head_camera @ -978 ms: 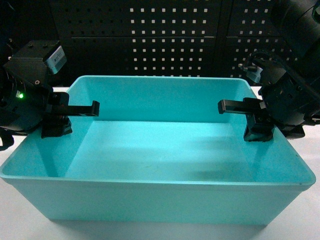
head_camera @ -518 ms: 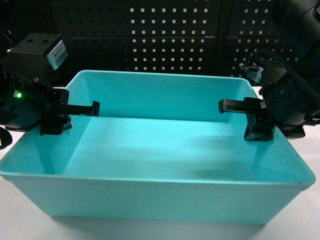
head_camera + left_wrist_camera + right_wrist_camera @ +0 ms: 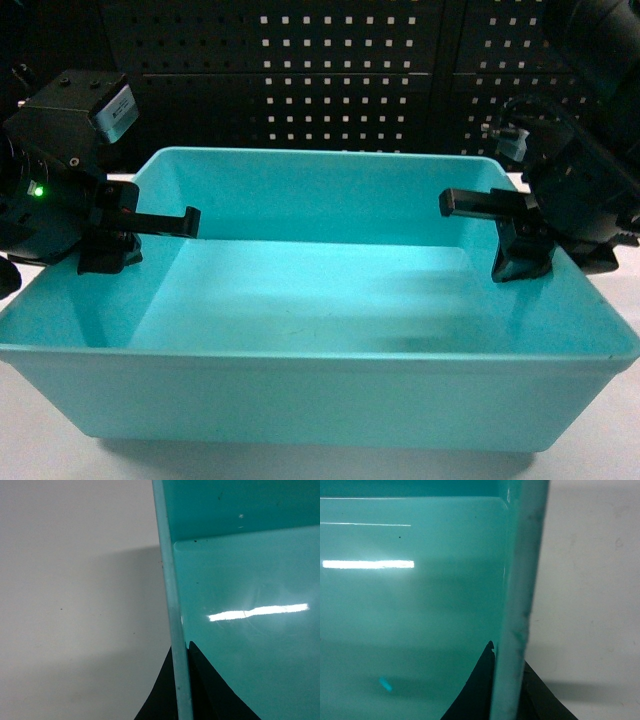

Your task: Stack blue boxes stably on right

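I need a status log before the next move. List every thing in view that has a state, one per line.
Turquoise tub: upright, empty, gripped at both side walls.
Left tool: shut on the tub's left wall, one finger inside, one outside.
Right tool: shut on the tub's right wall, one finger inside, one outside.
Green light on the left arm: lit.

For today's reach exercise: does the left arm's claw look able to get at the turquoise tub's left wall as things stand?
Probably yes. The left claw already straddles the turquoise tub at its left wall, one finger inside and one outside the rim, with nothing in between.
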